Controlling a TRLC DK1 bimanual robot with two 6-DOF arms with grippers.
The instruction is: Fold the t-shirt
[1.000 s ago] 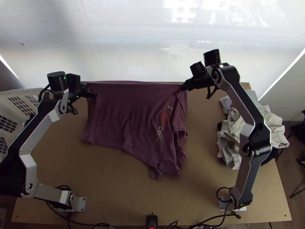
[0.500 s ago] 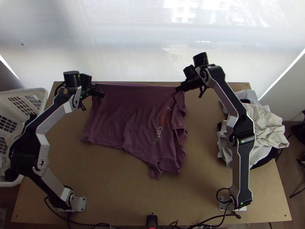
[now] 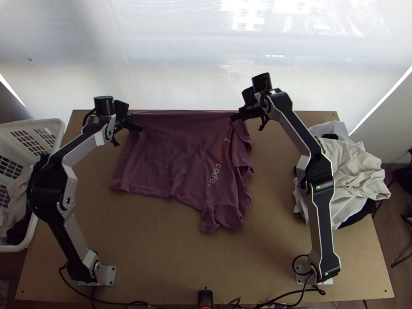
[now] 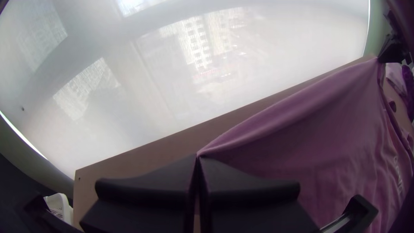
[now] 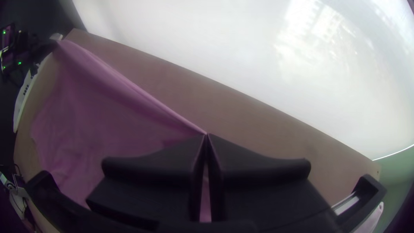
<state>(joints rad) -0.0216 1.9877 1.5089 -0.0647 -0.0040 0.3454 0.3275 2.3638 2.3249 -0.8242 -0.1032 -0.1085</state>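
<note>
Left of centre in the top view, the maroon t-shirt [image 3: 175,154] looks light, soft and likely to sag between holds, so the far edge's two ends, pinched by the left gripper [image 4: 198,157] and right gripper [image 5: 207,135], seem sensible grasping points.

Steep overhead and close wrist views share the table [image 3: 154,247].

T-shirt [image 3: 165,159], plum-purple, with pale lettering and a reddish patch, spread with rumples, upper border drawn nearly straight between two pinched corners, beside the worktop's [image 3: 154,247] far edge, one sleeve pointing towards the near edge
</note>
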